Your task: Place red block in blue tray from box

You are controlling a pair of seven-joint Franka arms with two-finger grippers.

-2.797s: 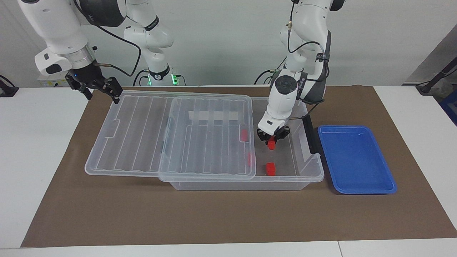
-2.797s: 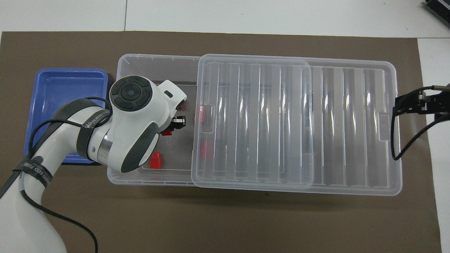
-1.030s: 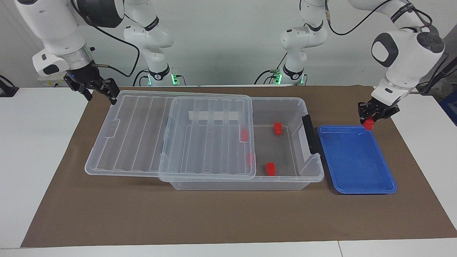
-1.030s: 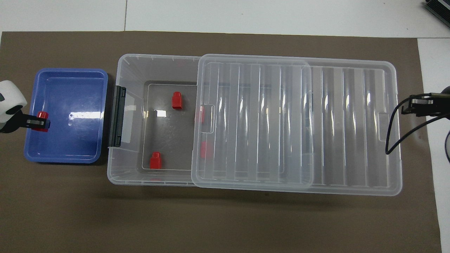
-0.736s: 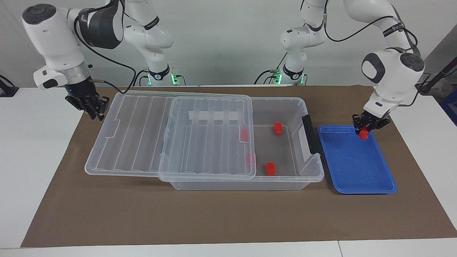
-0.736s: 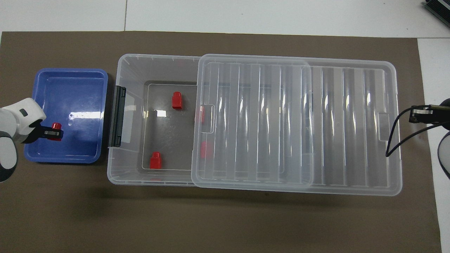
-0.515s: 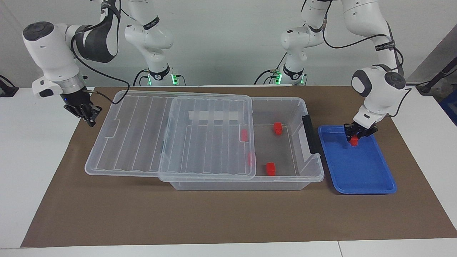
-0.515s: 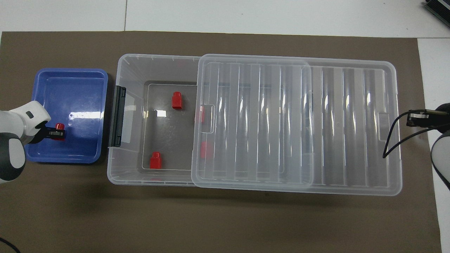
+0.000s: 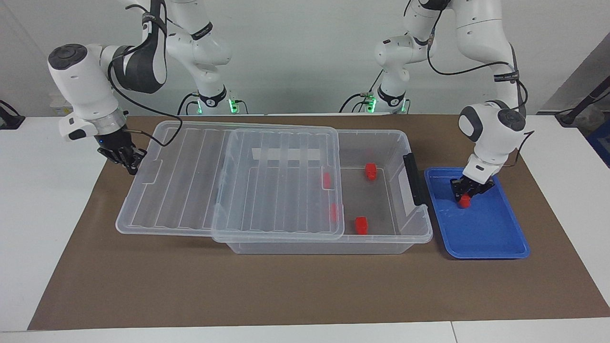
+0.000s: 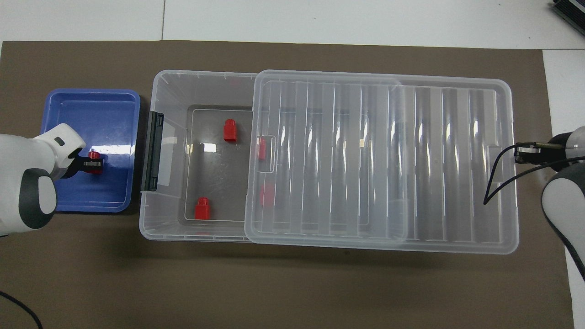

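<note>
My left gripper (image 9: 465,194) is shut on a red block (image 9: 464,202) and holds it low inside the blue tray (image 9: 481,233), near the tray's middle. In the overhead view the gripper (image 10: 94,163), block (image 10: 94,156) and tray (image 10: 105,114) show the same. The clear box (image 9: 333,247) stands beside the tray, its lid (image 9: 190,176) slid toward the right arm's end. Two red blocks (image 9: 371,171) (image 9: 361,225) lie in the open part, two more (image 10: 262,148) (image 10: 266,195) under the lid. My right gripper (image 9: 125,159) is at the lid's end edge.
The box's black latch (image 9: 412,178) faces the tray with a narrow gap between them. A brown mat (image 9: 286,295) covers the table under everything. The lid (image 10: 365,160) overhangs the box at the right arm's end.
My left gripper carried the red block from over the tray's rim down into the tray. My right gripper came down to the lid's end, and the lid shifted slightly toward the left arm's end.
</note>
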